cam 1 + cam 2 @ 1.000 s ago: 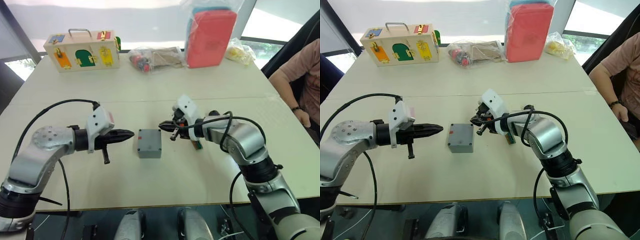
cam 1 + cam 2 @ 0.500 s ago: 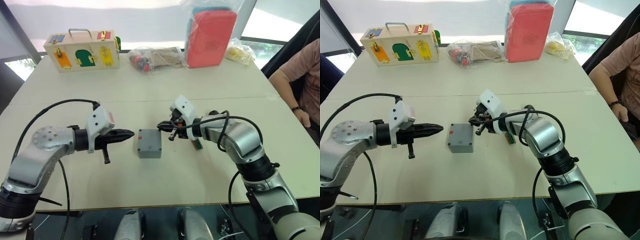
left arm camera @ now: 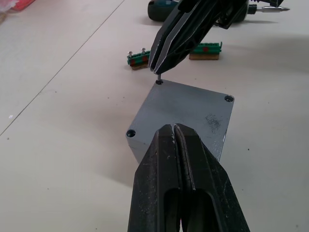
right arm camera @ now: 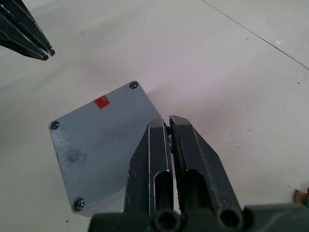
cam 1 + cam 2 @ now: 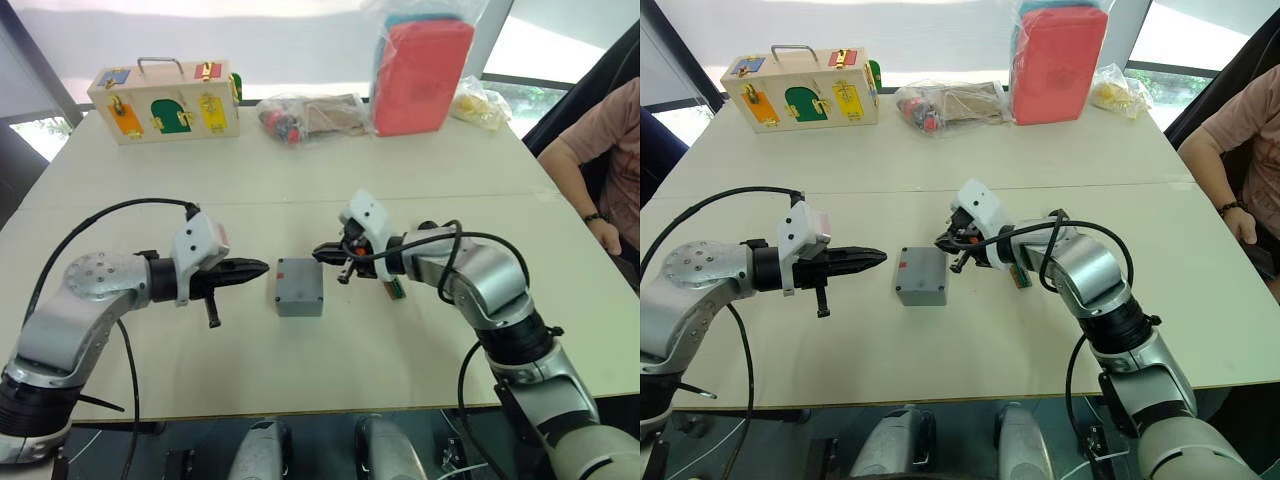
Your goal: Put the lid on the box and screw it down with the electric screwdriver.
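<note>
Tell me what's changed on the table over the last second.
The right gripper moved a little towards the robot's left, staying shut at the far right corner of the lid, where it holds a small screw. The left gripper, box and screwdriver stayed put.

Bare table [image 5: 300, 360] surrounds the box [image 5: 299, 286] except where the right gripper [image 5: 322, 253] crowds its far-right corner.
</note>
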